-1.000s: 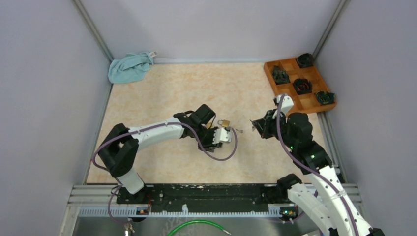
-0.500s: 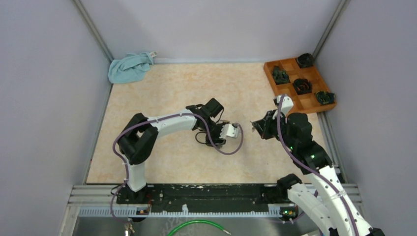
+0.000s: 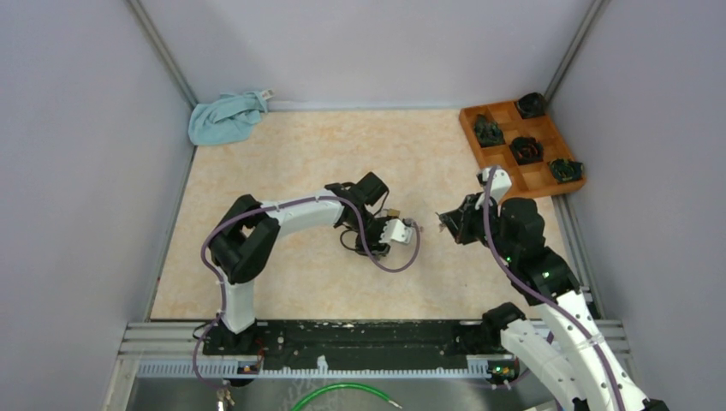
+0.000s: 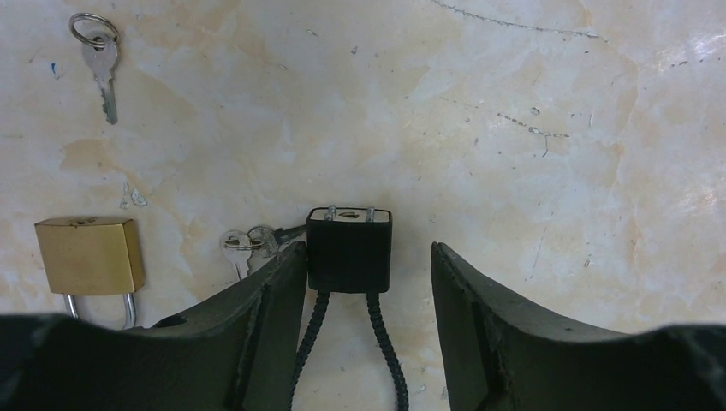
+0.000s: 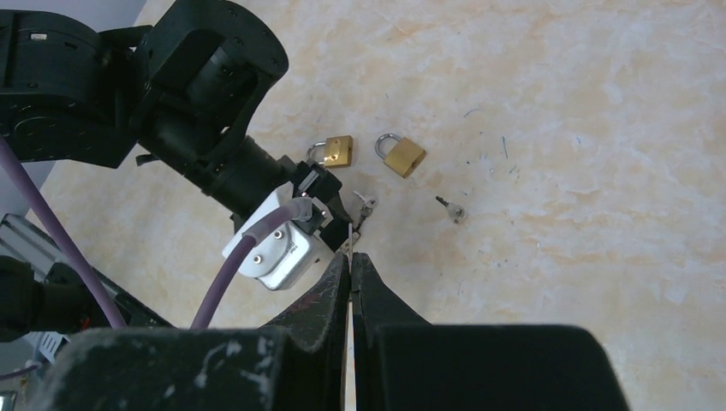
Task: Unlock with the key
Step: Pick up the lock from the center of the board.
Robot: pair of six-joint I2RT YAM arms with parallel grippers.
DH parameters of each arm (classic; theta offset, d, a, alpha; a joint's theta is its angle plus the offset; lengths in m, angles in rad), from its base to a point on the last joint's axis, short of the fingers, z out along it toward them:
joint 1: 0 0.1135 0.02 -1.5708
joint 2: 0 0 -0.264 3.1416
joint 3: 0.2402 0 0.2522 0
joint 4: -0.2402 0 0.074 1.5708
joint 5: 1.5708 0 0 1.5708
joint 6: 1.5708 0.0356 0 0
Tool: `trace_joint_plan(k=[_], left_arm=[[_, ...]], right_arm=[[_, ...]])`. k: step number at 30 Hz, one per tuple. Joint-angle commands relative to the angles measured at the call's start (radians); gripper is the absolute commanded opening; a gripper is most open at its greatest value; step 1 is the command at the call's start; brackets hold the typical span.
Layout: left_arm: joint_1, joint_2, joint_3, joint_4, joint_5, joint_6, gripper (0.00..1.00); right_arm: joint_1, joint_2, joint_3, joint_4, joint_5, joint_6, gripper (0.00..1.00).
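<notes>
Black cable padlock (image 4: pixel 348 247) is to be centred within the spread left pincer (image 4: pixel 366 250) before clamping; right pincer (image 5: pixel 350 259) is fully closed.

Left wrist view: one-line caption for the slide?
Open left pincer straddles a black cable padlock; a brass padlock and keys lie nearby on the tabletop.

Left arm (image 3: pixel 291 212): bent at elbow, reaching right; left gripper (image 4: pixel 368 248) pointing down, jaws apart. Right arm (image 3: pixel 532 253): raised; right gripper (image 5: pixel 349 257) pressed closed.
</notes>
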Motion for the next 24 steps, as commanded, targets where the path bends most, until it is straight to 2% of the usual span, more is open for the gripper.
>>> trace_joint_plan(k=[1,5,9,11,13,18,24], left_arm=[[0.004,-0.005,-0.007,-0.019,0.052,0.024,0.59],[0.002,-0.057,-0.059,-0.003,0.06,0.019,0.54],[-0.011,-0.093,-0.107,0.01,0.047,0.012,0.55],[-0.018,-0.091,-0.114,0.01,0.035,0.01,0.59],[-0.019,-0.088,-0.113,0.011,0.031,0.024,0.69],[-0.022,-0.075,-0.083,-0.025,0.041,0.131,0.83],[-0.024,-0.036,-0.036,-0.135,0.023,0.317,0.83]], right_arm=[[-0.009,-0.014,0.065,0.016,-0.011,0.003,0.0],[-0.008,-0.013,0.058,0.018,-0.016,0.005,0.0],[-0.008,-0.007,0.052,0.024,-0.02,0.011,0.0],[-0.008,-0.003,0.051,0.028,-0.022,0.012,0.0],[-0.008,0.003,0.054,0.029,-0.024,0.012,0.0],[-0.008,0.021,0.065,0.03,-0.039,0.019,0.0],[-0.008,0.024,0.068,0.025,-0.042,0.024,0.0]])
